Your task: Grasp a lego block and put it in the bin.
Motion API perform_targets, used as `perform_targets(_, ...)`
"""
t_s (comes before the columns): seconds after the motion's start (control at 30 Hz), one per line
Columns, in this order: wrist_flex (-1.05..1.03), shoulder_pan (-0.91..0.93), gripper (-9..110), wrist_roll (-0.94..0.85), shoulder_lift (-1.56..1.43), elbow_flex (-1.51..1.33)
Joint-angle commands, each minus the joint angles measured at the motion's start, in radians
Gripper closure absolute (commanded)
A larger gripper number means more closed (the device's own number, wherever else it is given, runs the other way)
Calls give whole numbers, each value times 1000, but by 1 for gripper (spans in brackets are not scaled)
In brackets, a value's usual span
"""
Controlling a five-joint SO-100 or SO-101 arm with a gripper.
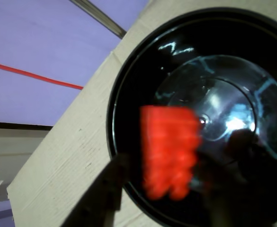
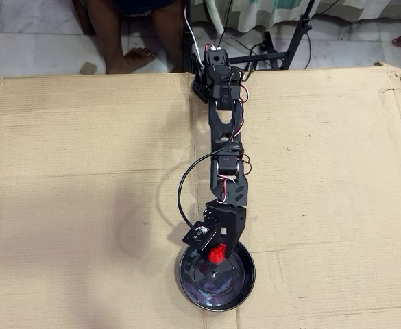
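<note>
In the wrist view the red lego block [image 1: 169, 151] is a blurred streak in front of the bin [image 1: 138, 71], a glossy black round dish that fills the right of the frame. My gripper [image 1: 178, 151] shows as two dark fingers [image 1: 112, 189] on either side of the block, with gaps between them and it, so it stands open. The overhead view has the gripper [image 2: 218, 251] over the bin [image 2: 238, 284], with the block [image 2: 216, 253] at its tip, above the dish.
The bin rests on a large sheet of brown cardboard [image 2: 83, 171] near its front edge. The arm's base [image 2: 214, 72] is at the far edge, with a person's feet [image 2: 135, 58] and a stand [image 2: 289, 41] behind it.
</note>
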State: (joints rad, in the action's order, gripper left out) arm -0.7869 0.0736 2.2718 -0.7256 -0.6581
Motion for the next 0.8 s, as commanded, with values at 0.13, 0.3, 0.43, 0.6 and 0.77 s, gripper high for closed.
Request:
perform_targets(0.13,11,6,62,-6,-25,49)
perform_targets(0.3,9,6,62,-6,-34,40)
perform_targets(0.43,-18,5,62,-6,-83,23)
perform_targets(0.6,-215,5,62,-6,-227,-37)
perform_targets(0.77,-357,-3,62,-6,-416,-164)
